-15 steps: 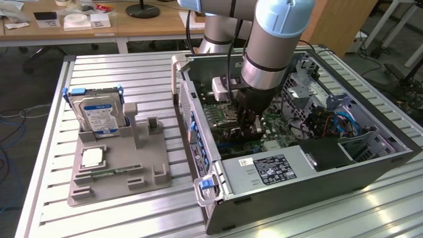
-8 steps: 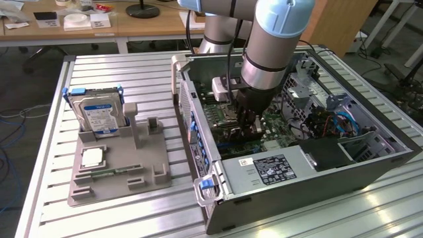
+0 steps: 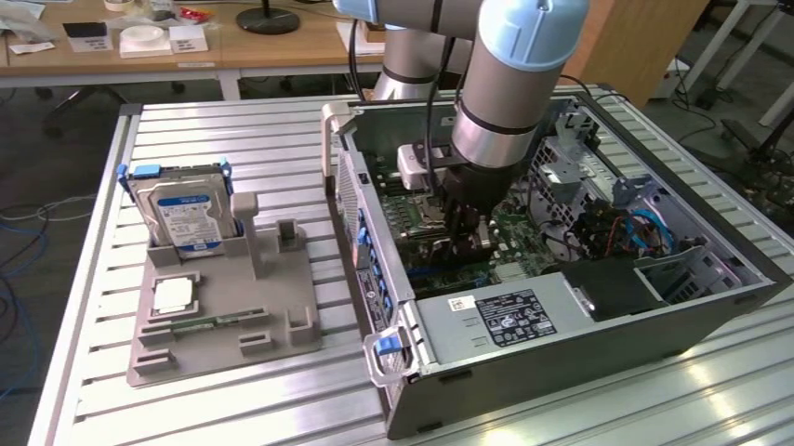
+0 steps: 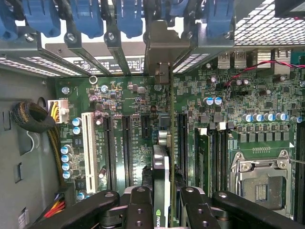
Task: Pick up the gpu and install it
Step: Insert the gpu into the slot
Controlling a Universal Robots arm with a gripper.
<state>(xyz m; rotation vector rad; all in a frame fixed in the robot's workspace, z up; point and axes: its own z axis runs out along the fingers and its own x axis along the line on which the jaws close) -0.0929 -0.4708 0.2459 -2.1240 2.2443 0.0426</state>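
Spreading under everything is the slatted metal table [image 3: 248,121]. On it, at three o'clock of the exterior view, lies the open computer case [image 3: 596,334], on its side with its innards facing up. My arm [image 3: 503,93] comes in from twelve o'clock and reaches straight down into the middle of that case. Beneath my wrist sits the green motherboard [image 4: 248,95], with its rows of long slots and an empty processor socket [image 4: 259,183].

At nine o'clock from the case in the exterior view, a grey parts tray [image 3: 223,344] rests flat on the table, just beside the case wall. A blue-labelled hard drive [image 3: 186,214] stands upright in the tray's holder at the eleven o'clock corner.

The gpu [image 4: 161,167] is inside the case, edge-on to my wrist camera and standing over the motherboard slots. Its silvery bracket [image 4: 162,52] is up against the rear slot openings, under the row of blue latches [image 4: 86,16]. Whether its lower edge is fully down in a slot I cannot tell.

My claw [image 4: 164,191] is clamped on the gpu, one black finger on each face of the card.

Smallest, a slim green memory stick [image 3: 205,322] lies flat on the tray near six o'clock from the hard drive.
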